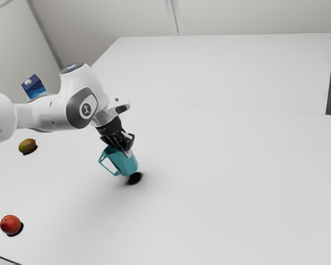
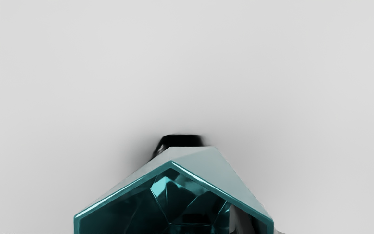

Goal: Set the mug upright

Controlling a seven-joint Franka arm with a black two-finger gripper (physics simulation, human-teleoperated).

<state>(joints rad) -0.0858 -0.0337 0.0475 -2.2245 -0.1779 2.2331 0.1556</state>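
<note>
End effector grasping the teal faceted mug by its wall, one finger inside, the other outside. Mug hangs just beyond the fingertips, low over the worktop; base contact, cannot tell. Key relation: its long axis runs roughly on from the end effector's own slant, open rim toward the hand, base away and down. Not upright. Judgement: bring that axis vertical, base squarely beneath rim, before letting go.

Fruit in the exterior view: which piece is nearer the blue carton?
The greenish-yellow fruit. Its colour sets it apart from the red fruit, which lies farther from the blue carton.
</note>
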